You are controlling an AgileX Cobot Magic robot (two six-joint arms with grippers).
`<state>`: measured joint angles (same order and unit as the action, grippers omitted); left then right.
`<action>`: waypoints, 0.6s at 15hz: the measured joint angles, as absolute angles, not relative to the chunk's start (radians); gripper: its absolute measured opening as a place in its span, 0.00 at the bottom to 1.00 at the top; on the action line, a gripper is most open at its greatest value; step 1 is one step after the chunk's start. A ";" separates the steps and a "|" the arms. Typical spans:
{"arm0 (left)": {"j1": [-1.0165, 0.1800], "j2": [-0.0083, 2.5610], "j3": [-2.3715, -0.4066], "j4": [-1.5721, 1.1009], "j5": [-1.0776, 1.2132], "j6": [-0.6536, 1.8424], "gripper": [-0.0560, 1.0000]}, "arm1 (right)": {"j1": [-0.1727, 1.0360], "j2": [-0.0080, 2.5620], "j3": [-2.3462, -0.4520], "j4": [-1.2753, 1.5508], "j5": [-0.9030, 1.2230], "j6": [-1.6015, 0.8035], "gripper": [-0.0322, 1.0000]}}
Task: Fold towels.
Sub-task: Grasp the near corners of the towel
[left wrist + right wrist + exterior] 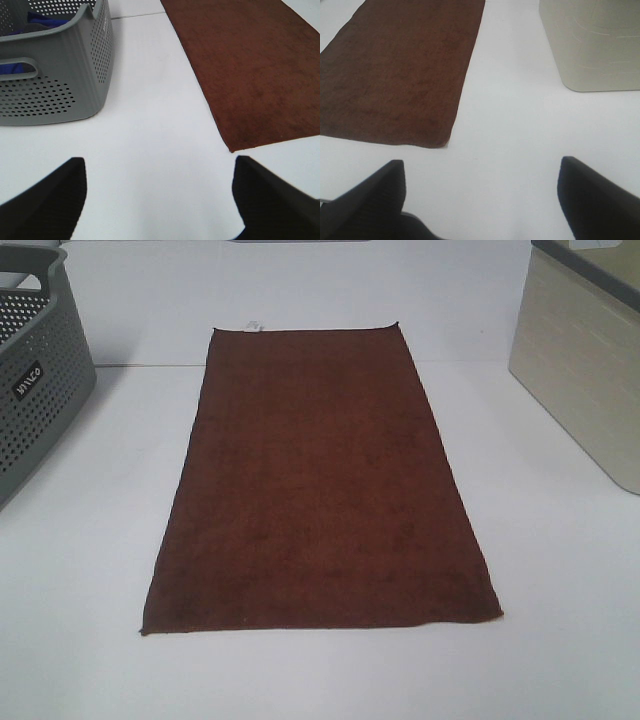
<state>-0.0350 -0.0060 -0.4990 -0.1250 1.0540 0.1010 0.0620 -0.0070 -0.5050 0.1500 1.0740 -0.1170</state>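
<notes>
A dark reddish-brown towel [318,480] lies spread flat and unfolded on the white table, long side running away from the front edge, with a small white tag [252,326] at its far short edge. Neither arm shows in the exterior high view. In the left wrist view my left gripper [159,200] stands open over bare table, short of the towel's [250,65] near left corner. In the right wrist view my right gripper [481,200] is open too, with nothing between its fingers, short of the towel's [400,70] near right corner.
A grey perforated basket [35,390] stands at the far left, with blue cloth inside it [35,22]. A beige bin [585,360] with a dark rim stands at the far right, also seen as the beige bin [592,42] beyond my right gripper.
</notes>
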 joint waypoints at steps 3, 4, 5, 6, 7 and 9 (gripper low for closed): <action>-0.035 -0.006 -0.499 -0.125 1.054 0.101 0.77 | 0.062 -0.007 -0.505 0.150 1.074 -0.117 0.79; -0.035 -0.006 -0.499 -0.125 1.054 0.101 0.77 | 0.062 -0.007 -0.505 0.150 1.074 -0.117 0.79; -0.035 -0.006 -0.499 -0.125 1.054 0.101 0.77 | 0.062 -0.007 -0.505 0.150 1.074 -0.117 0.79; -0.035 -0.006 -0.499 -0.125 1.054 0.101 0.77 | 0.062 -0.007 -0.505 0.150 1.074 -0.117 0.79; -0.035 -0.006 -0.499 -0.125 1.054 0.101 0.77 | 0.062 -0.007 -0.505 0.150 1.074 -0.117 0.79; -0.035 -0.006 -0.499 -0.125 1.054 0.101 0.77 | 0.062 -0.007 -0.505 0.150 1.074 -0.117 0.79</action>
